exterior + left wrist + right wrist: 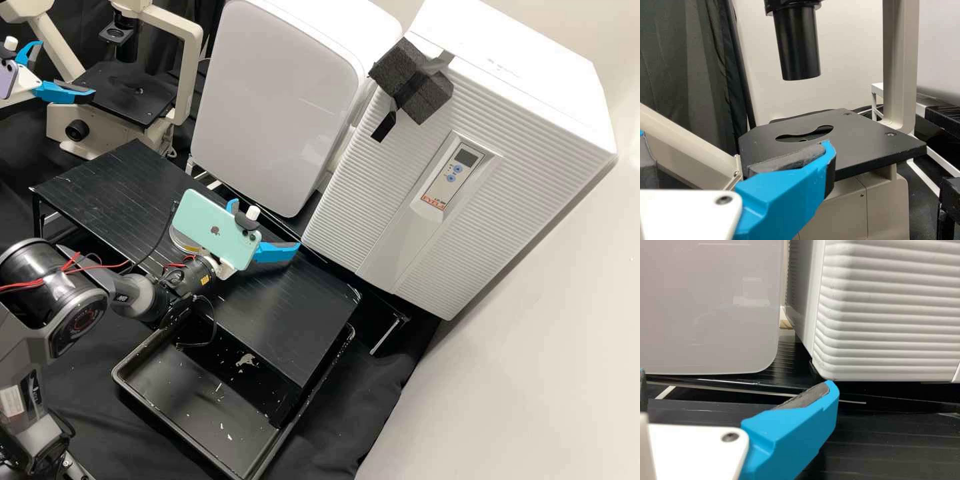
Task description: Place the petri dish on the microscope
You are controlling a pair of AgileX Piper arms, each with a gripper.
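Left tool (67, 70) (of two) gapes near one microscope (130, 93).

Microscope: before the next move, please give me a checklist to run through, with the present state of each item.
1. Left tool open: ok.
2. Left tool near the microscope stage: ok, beside its edge.
3. Gap between the black tube and the stage: ok, tube hangs above it.
4. Right tool away from the stage: ok, it is over the black rack.
5. Petri dish held: not ok, both tools are empty.
6. Petri dish located: cannot tell.
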